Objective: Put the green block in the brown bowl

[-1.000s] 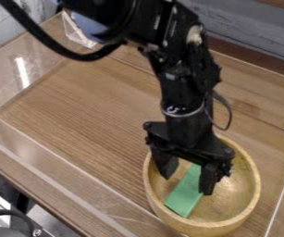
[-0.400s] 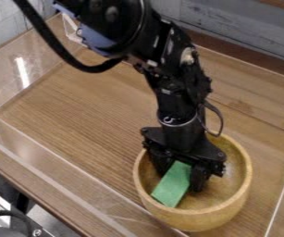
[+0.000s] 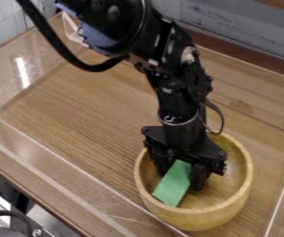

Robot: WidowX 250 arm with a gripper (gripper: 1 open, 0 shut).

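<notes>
The green block (image 3: 173,188) is already inside the brown bowl (image 3: 230,205), lying tilted against the near-left part of the bowl's inner wall, its lower end toward the rim closest to the camera and its upper end up between the dark fingers. The gripper (image 3: 185,169) sits low in the bowl's hollow, with one of its fingers (image 3: 206,176) on the block's right side and the other on its left; they stand close about the block's upper end, but the view does not settle whether they are clamped on it or merely beside it, so the grasp cannot be told from here. Judged from how things lie, the placing is in its last step: the block is within the bowl and what is left is to let it go cleanly, which calls for the fingers to spread wide enough to clear the block and for the hand to lift straight up without dragging the block back over the rim or tipping the bowl. The black arm (image 3: 181,88) comes in from the upper left, bends at its elbow and drops almost vertically into the bowl, wrist pointing steeply down. The bowl rests on the wooden table (image 3: 82,102) near its front right.
</notes>
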